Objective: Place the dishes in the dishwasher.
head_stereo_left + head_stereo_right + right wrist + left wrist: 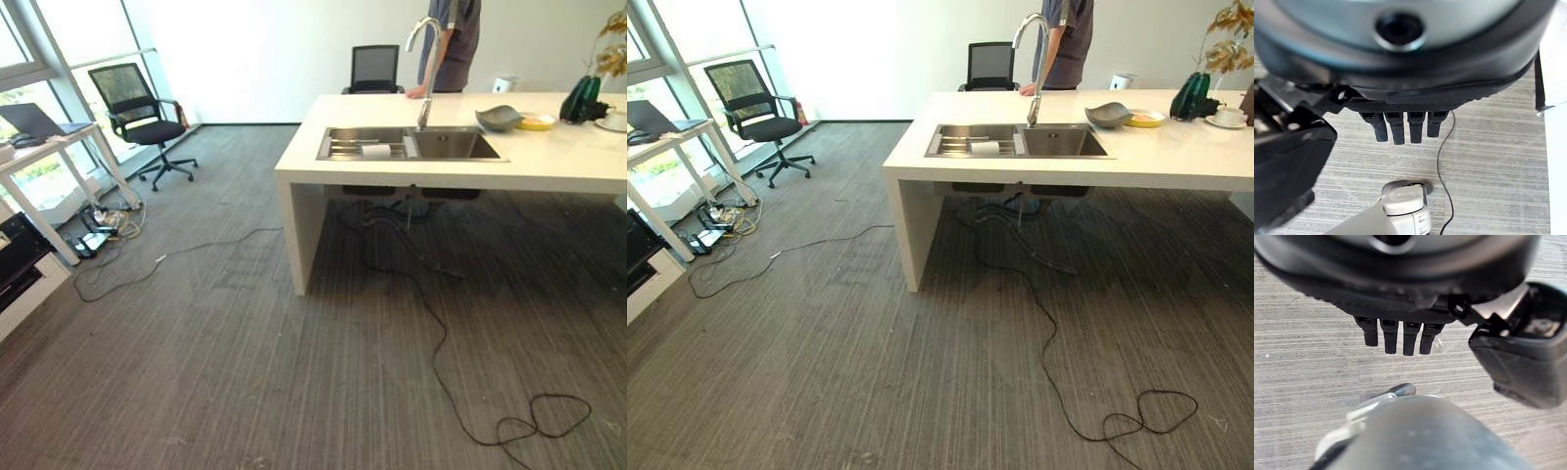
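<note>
A grey bowl (500,117) and a yellow plate (536,121) lie on the white counter (392,171) to the right of the sink (456,145). A white cup on a saucer (1228,117) stands at the counter's far right. The sink's left basin holds a rack (358,148) with a white item in it. The counter is a few steps away across the carpet. My left hand (1400,335) hangs over the carpet with straight fingers and holds nothing. My right hand (1403,125) hangs the same way, empty.
A person (453,44) stands behind the counter by the tall faucet (426,59). A dark green vase (580,98) stands at the right. Black cables (431,323) trail over the carpet. An office chair and a white desk with a laptop (34,119) stand at the left.
</note>
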